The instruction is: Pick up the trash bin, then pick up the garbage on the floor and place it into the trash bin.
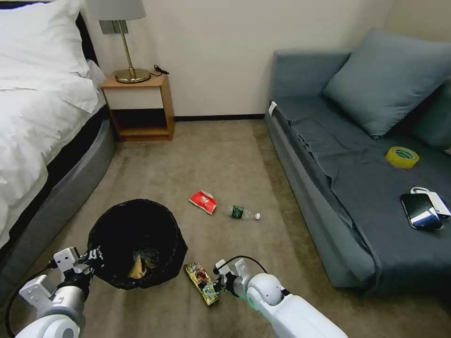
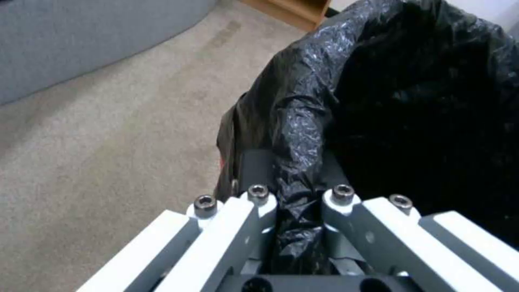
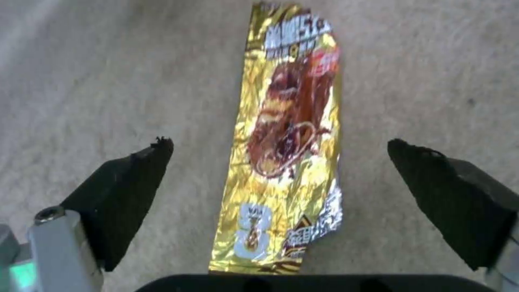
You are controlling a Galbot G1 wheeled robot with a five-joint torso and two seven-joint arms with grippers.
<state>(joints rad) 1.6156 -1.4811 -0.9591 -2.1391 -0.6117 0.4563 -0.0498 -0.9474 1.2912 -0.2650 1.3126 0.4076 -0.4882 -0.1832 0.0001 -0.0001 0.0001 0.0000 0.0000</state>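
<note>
Gold foil catches the light at the lower middle of the head view: the wrapper (image 1: 202,282) lies flat on the carpet (image 1: 225,159), just right of the bin (image 1: 136,244). The right gripper (image 1: 217,285) hangs over its near end, jaws wide apart, one black pad (image 3: 127,194) on each side of the strip. From here I'd bring it straight down until the pads brush the pile, then close across the narrow width so the foil buckles up between them rather than sliding. The left gripper (image 1: 91,260) is clamped on the bin's bagged rim at lower left. A red packet (image 1: 203,202) and bottle (image 1: 243,213) wait mid-frame.
</note>
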